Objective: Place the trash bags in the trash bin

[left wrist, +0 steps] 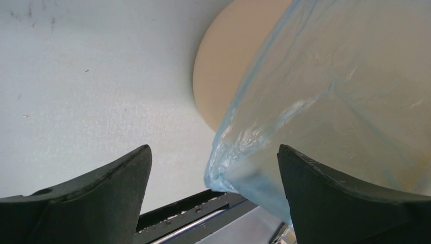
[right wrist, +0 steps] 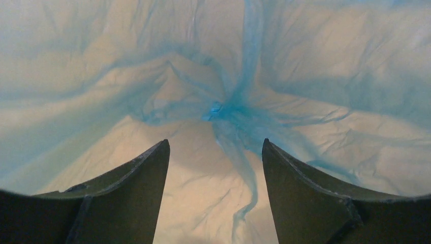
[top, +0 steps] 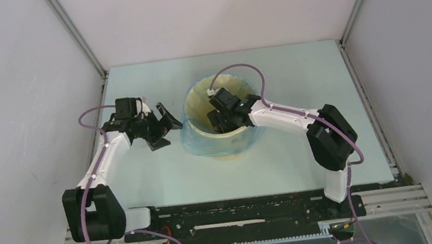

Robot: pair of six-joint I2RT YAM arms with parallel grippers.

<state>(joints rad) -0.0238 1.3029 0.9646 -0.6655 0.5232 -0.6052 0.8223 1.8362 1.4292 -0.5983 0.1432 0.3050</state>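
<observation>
The tan-yellow trash bin (top: 197, 96) stands at the table's middle. A thin translucent blue trash bag (top: 195, 141) lines it and drapes over its rim and outer wall. My left gripper (top: 167, 125) is open just left of the bin. In the left wrist view the left gripper (left wrist: 213, 148) has the bag's hanging edge (left wrist: 330, 101) between its spread jaws, against the bin (left wrist: 228, 66). My right gripper (top: 218, 120) is down inside the bin. In the right wrist view it (right wrist: 214, 143) is open above the bag's gathered bottom (right wrist: 219, 109), holding nothing.
The pale table (top: 295, 75) is walled by white panels with metal posts at the left, back and right. The black base rail (top: 237, 209) runs along the near edge and also shows in the left wrist view (left wrist: 193, 216).
</observation>
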